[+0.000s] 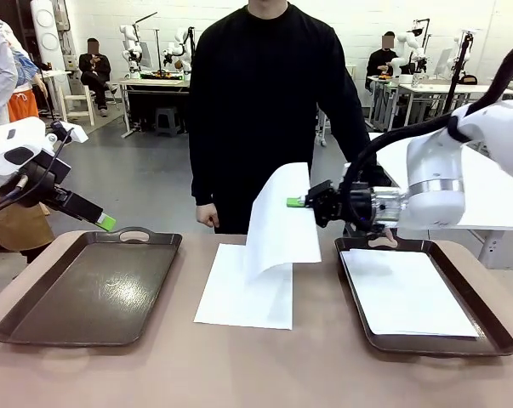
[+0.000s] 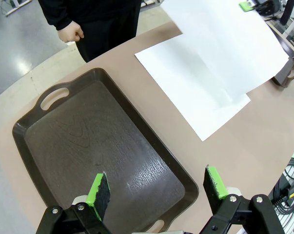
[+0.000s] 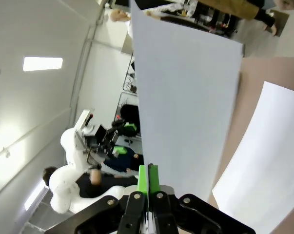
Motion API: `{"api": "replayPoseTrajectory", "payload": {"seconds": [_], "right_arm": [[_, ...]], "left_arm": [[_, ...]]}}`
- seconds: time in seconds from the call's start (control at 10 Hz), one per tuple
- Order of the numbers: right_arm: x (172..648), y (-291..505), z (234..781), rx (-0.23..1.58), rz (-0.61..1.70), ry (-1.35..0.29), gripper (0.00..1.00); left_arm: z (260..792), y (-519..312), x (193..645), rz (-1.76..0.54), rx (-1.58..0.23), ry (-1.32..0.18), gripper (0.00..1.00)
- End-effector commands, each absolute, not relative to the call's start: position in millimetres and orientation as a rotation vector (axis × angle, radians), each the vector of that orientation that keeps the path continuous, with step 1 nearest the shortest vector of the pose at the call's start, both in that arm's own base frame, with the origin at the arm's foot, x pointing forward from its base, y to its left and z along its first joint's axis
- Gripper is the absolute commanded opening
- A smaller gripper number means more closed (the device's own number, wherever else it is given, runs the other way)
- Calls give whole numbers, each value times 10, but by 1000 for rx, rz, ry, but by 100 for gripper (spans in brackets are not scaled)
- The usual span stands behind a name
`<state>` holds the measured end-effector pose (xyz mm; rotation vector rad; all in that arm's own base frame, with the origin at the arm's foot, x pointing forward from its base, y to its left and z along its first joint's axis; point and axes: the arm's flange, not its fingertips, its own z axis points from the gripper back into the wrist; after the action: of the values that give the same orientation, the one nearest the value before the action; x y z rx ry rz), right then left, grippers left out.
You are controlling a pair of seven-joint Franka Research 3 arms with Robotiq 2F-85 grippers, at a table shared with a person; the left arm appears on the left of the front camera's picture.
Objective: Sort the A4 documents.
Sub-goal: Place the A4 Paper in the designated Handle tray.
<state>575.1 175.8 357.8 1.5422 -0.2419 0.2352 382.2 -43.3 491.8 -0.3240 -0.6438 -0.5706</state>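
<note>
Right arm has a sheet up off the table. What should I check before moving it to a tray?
1. Grip: right gripper shut on the lifted sheet at its edge: ok.
2. Lifted sheet free of the sheet on the table: cannot tell; its lower edge hangs over it.
3. Right tray has room: ok, paper lies flat in it.
4. Left gripper out of the way: ok, open above the left tray.
5. Person's hand off the table: ok.

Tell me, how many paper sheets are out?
3 sheets: a lifted sheet in the right gripper, a middle sheet on the table, a tray sheet in the right tray. More may hide underneath.
</note>
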Motion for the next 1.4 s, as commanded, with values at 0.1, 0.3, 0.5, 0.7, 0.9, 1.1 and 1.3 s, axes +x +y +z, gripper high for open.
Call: {"api": "replayPoseTrajectory", "payload": {"seconds": [0.1, 0.3, 0.5, 0.7, 0.9, 1.1, 1.3], "right_arm": [[5603, 872, 3907, 1426, 390, -253, 1], [5636, 430, 3888, 1392, 388, -188, 1], [5674, 172, 3825, 1403, 357, -159, 1], [5695, 73, 3723, 1413, 345, -140, 1], [5667, -153, 3566, 1329, 312, -130, 1], [5640, -497, 3493, 1248, 255, -142, 1], [5603, -800, 3488, 1137, 225, -158, 1]], "left_arm": [[4905, -413, 3833, -571, -334, -645, 100], [4905, -413, 3833, -571, -334, -645, 100], [4905, -413, 3833, -571, -334, -645, 100], [4905, -413, 3833, -571, -334, -645, 100], [4905, -413, 3833, -571, -334, -645, 100], [4905, -413, 3833, -571, -334, -645, 100], [4905, -413, 3833, -571, -334, -645, 100]]}}
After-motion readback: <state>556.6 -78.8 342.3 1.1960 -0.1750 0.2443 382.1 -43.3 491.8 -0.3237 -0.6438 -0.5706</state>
